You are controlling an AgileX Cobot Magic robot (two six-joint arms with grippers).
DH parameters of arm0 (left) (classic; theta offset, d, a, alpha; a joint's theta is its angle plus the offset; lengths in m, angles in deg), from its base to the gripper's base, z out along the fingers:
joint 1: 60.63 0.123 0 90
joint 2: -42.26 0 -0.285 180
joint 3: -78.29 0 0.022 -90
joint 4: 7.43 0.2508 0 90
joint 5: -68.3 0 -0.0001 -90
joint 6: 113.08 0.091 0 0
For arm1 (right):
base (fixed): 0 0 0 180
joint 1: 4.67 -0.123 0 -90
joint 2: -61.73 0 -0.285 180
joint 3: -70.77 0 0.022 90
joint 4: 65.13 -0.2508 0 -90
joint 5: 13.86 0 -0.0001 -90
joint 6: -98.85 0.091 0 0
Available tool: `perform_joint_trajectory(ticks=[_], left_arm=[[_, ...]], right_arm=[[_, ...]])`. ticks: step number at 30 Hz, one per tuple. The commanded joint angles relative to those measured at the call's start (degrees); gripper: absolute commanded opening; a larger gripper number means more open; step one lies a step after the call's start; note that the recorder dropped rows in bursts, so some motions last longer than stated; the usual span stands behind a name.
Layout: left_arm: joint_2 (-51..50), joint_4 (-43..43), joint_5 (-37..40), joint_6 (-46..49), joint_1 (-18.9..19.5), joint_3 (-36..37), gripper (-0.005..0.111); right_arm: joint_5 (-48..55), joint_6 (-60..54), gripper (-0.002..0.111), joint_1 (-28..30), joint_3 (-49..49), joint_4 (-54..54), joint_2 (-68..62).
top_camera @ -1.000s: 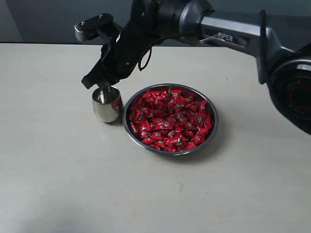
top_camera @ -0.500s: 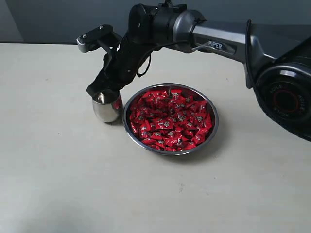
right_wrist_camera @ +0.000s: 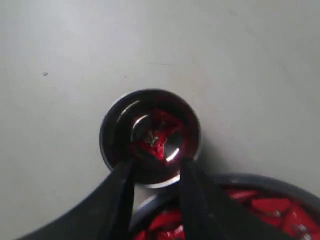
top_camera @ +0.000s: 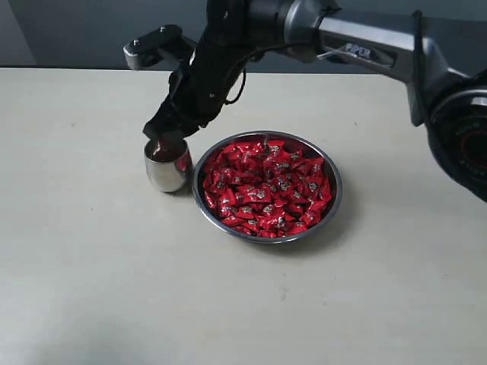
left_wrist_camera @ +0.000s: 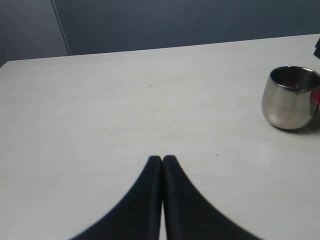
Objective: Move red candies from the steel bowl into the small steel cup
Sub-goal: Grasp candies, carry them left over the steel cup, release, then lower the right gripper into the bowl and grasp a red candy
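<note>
While its jaws stand parted with nothing between them, the right gripper hangs directly over the cup, and a red candy lies inside it.
Just beside the cup stands the bowl, heaped with red candies, both upright on the table. Well apart from them, the left gripper sits well above the table with its fingers pressed together, holding nothing; the cup is off to one side of it.
</note>
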Motion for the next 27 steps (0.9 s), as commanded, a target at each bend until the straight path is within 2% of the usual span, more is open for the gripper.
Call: perform_joint_trajectory(ticks=[1,5,9,16,27], left_arm=[[0.3,0.1,-0.3,-0.1,-0.3,-0.5,0.000],[0.3,0.1,-0.3,-0.1,-0.3,-0.5,0.000],[0.3,0.1,-0.3,-0.1,-0.3,-0.5,0.000],[0.3,0.1,-0.3,-0.1,-0.3,-0.5,0.000],[0.3,0.1,-0.3,-0.1,-0.3,-0.5,0.000]], right_arm=[[6.4,2.7,0.031,4.2,-0.3,1.6,3.4],[10.2,5.0,0.031,7.9,0.0,1.6,3.8],[9.2,5.0,0.031,9.0,3.6,2.2,3.8],[6.8,5.0,0.031,8.8,9.8,3.5,3.8],[5.2,1.5,0.031,4.7,12.0,5.6,2.7]])
